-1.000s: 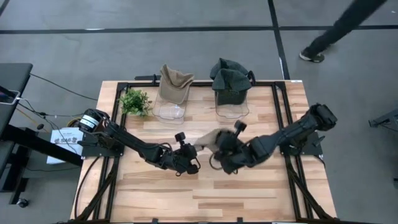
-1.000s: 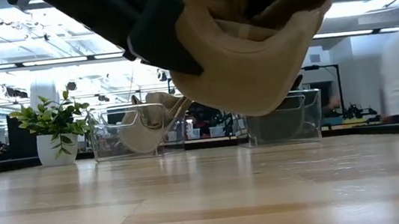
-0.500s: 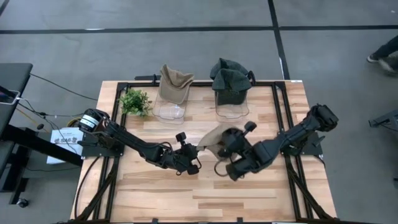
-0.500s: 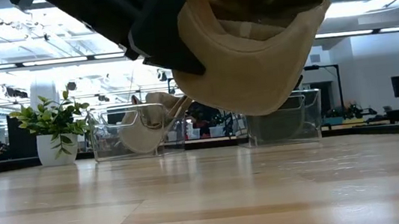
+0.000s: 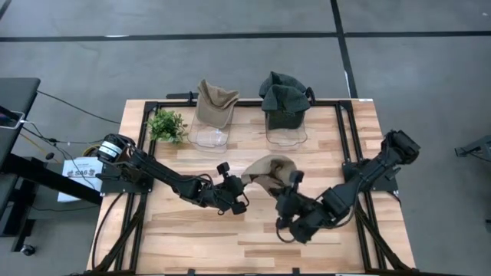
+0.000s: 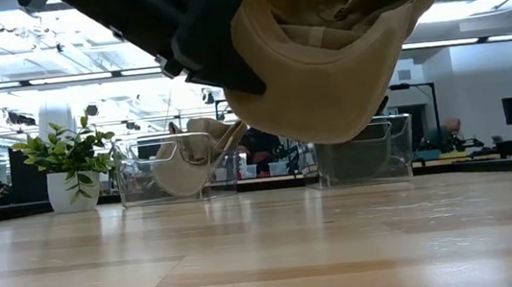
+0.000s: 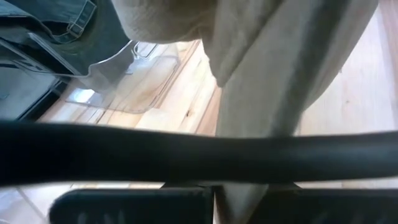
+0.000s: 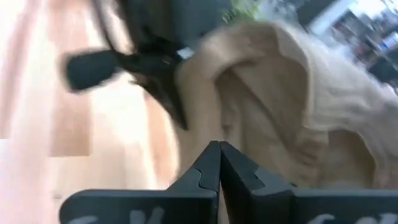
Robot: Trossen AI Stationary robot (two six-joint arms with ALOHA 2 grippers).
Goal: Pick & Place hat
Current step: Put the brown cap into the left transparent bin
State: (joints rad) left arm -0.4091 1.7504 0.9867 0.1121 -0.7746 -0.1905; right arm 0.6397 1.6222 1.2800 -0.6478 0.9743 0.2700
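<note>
wooden slats make up the surface [image 5: 199, 238], with two clear bins along its far edge, one holding a tan cap [image 5: 215, 102], the other dark green caps [image 5: 284, 93]. over the middle, the left gripper's fingers [image 5: 244, 184] are pinched shut on the tan hat [image 5: 270, 172], hanging clear of the surface. the right gripper's fingers [image 8: 219, 163] are shut on nothing, just beside it.

- White sheet [image 5: 77, 172] on floor by table's left edge: dark printed line, too small to read w/ certainty.
- No other readable text, labels, nos. or signs in any view.
</note>
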